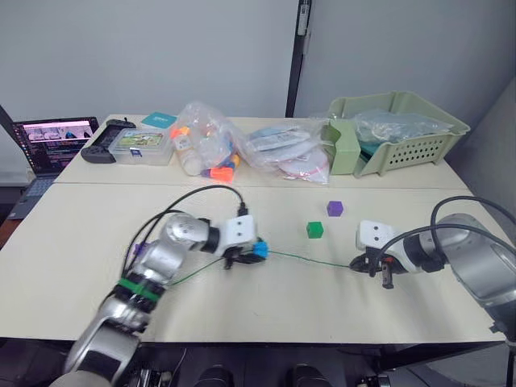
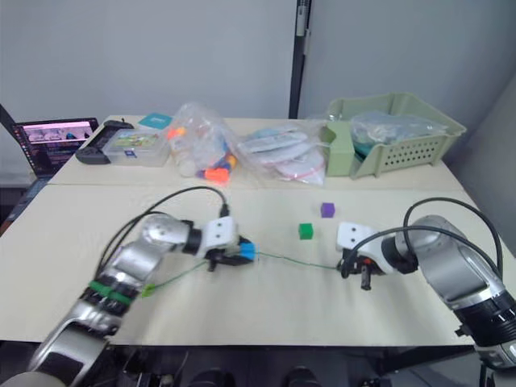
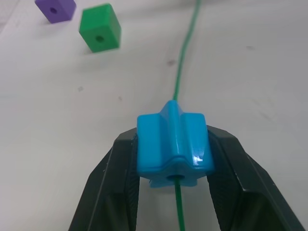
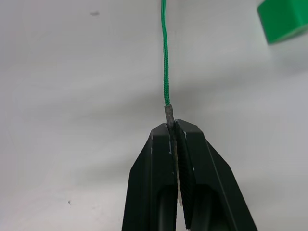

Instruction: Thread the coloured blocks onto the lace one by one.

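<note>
Meanwhile, left gripper [image 3: 174, 159] clamps the blue plastic block [image 3: 173, 149] already strung on the thin green lace [image 1: 310, 260], whose stiff tip the closed right gripper [image 4: 173, 132] should keep taut while the block slides along.

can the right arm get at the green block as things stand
Probably not yet. The right gripper is shut on the lace tip, so its fingers are taken. The green block lies close by on bare table, with nothing blocking the way.

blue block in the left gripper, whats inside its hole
The green lace runs through the blue block, entering one face and leaving the other. The stretch inside is hidden by the block.
</note>
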